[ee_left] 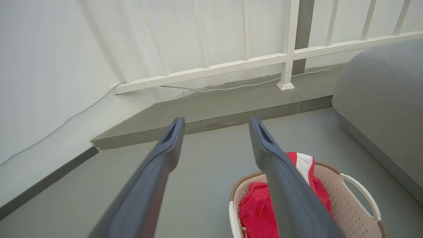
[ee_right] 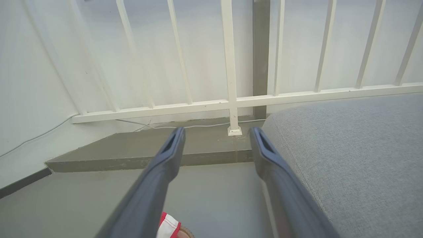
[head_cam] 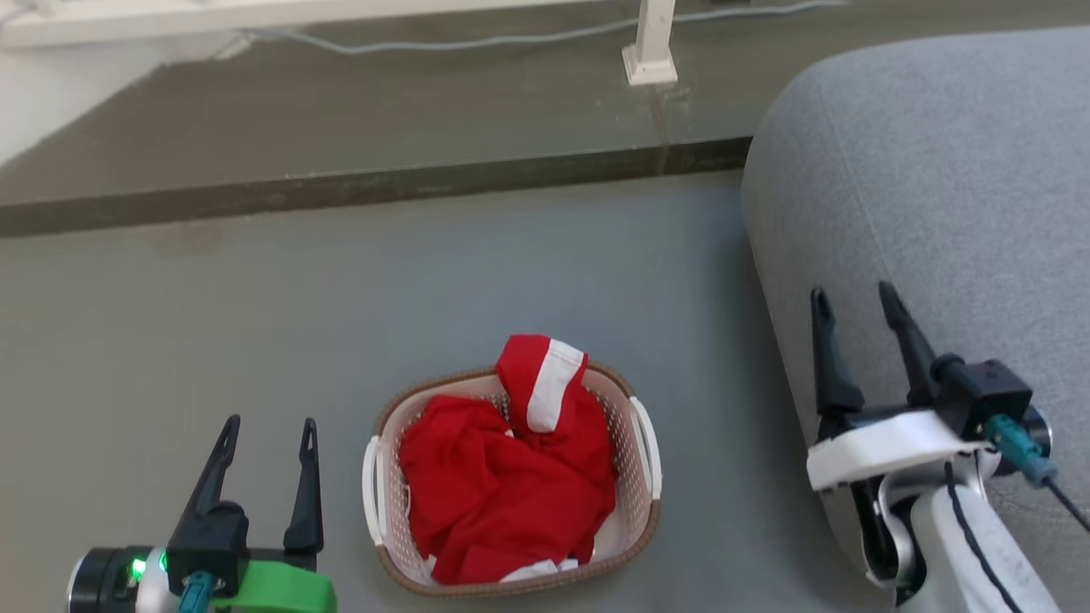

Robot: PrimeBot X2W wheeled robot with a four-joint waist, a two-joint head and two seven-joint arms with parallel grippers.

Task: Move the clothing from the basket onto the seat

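Note:
Bright red clothing (head_cam: 507,477) with a white band is piled in the white perforated basket (head_cam: 640,455) on the grey floor, one fold rising over the far rim. The big grey seat (head_cam: 937,187) fills the right side. My left gripper (head_cam: 268,426) hovers open at the lower left, to the left of the basket and apart from it. My right gripper (head_cam: 856,298) stands open over the seat's near left edge, empty. In the left wrist view the left gripper (ee_left: 216,124) is open, with the clothing (ee_left: 254,208) and basket (ee_left: 360,205) at lower right. The right wrist view has the open right gripper (ee_right: 216,134), the seat (ee_right: 357,148) and a corner of clothing (ee_right: 168,226).
A raised dark step (head_cam: 358,183) runs across the floor beyond the basket. On it stands a white railing post (head_cam: 651,51), with a white cable (head_cam: 477,38) trailing along it. A white wall (ee_left: 49,82) closes the left side. Bare grey floor (head_cam: 255,298) lies around the basket.

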